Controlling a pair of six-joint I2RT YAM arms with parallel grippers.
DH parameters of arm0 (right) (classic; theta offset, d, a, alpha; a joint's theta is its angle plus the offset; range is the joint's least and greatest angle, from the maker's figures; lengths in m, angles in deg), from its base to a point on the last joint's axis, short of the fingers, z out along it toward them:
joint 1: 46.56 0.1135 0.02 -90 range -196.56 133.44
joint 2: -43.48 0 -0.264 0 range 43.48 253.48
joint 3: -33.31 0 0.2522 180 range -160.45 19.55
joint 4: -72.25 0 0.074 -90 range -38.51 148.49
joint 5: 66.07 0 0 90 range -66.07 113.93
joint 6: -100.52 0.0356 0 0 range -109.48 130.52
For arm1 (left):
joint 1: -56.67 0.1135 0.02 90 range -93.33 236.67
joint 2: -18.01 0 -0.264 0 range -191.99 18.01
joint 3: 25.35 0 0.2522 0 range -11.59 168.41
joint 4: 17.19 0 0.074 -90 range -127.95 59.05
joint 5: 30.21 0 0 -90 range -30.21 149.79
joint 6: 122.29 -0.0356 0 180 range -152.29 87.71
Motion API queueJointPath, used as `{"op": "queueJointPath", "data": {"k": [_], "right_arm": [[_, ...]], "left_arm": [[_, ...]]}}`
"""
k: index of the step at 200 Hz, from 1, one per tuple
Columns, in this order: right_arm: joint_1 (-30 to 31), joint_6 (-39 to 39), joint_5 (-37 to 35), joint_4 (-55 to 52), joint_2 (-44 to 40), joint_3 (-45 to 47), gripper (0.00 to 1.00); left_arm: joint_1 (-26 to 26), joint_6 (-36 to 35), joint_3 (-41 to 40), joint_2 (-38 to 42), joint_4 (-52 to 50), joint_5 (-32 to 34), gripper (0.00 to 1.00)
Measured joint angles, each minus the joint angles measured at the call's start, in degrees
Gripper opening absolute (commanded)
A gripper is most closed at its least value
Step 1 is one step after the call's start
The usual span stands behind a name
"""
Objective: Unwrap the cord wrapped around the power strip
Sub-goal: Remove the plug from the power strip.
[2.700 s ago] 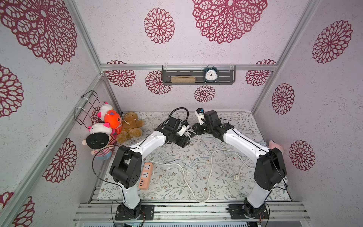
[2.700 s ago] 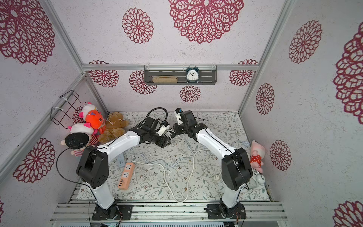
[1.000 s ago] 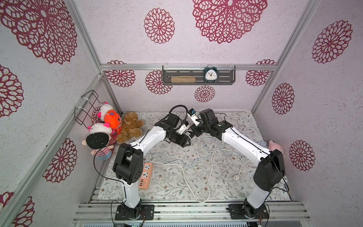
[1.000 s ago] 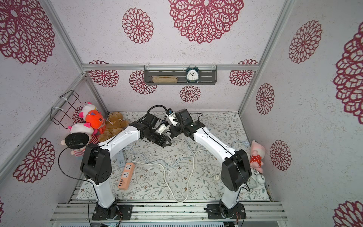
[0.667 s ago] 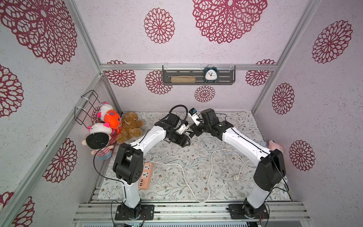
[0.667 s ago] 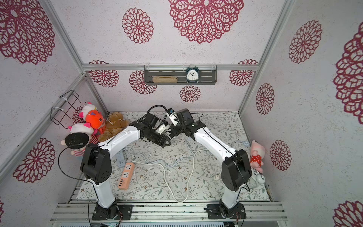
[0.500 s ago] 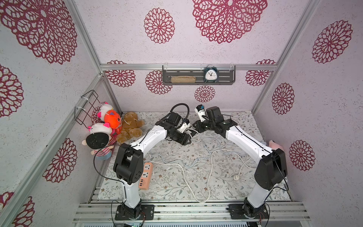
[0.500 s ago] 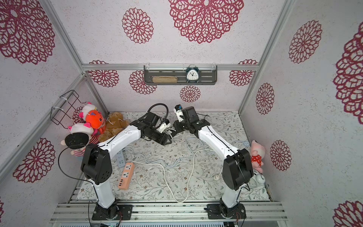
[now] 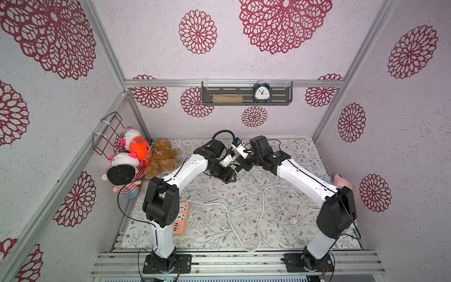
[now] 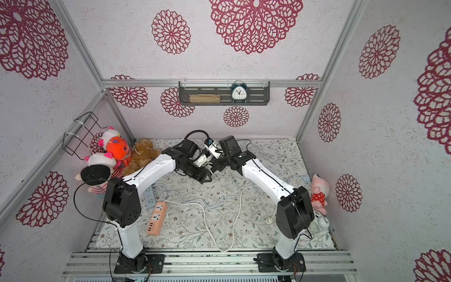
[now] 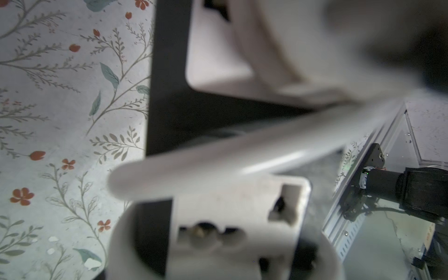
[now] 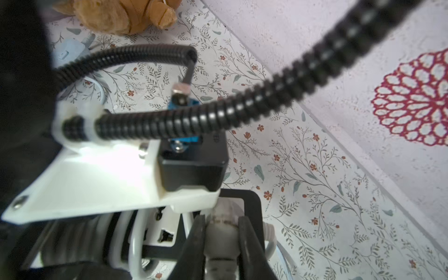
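Mid-unwrap: my left hand (image 9: 231,166) clamped the power strip (image 11: 237,218) above the tabletop's (image 9: 207,232) back, coils on it. Right hand (image 12: 220,221) pinched the cord (image 11: 242,157). Next, I judged: carry that end round the strip, keeping slack.

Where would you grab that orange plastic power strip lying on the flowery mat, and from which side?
Across its two long edges near the middle, coming straight down from above. The orange plastic power strip lies flat on the flowery mat, sockets up, long and narrow, so a tool would likely span its width but not its length.
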Motion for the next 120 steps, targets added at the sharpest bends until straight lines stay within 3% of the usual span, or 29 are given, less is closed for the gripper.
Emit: {"op": "queueJointPath", "data": {"k": [35,89,120], "right_arm": [[-0.92,2.60,0.57,0.72,-0.42,0.13,0.00],[-7.87,25.22,10.01,-0.46,-0.04,-2.01,0.00],[-7.58,22.18,10.51,1.01,-0.04,-1.25,0.00]], "left_arm": [[0.04,-0.20,0.24,0.00,0.48,-0.55,0.00],[-0.42,-0.74,1.46,-0.02,3.85,0.22,0.00],[-0.46,-0.94,1.46,-0.02,3.89,0.85,0.00]]}}
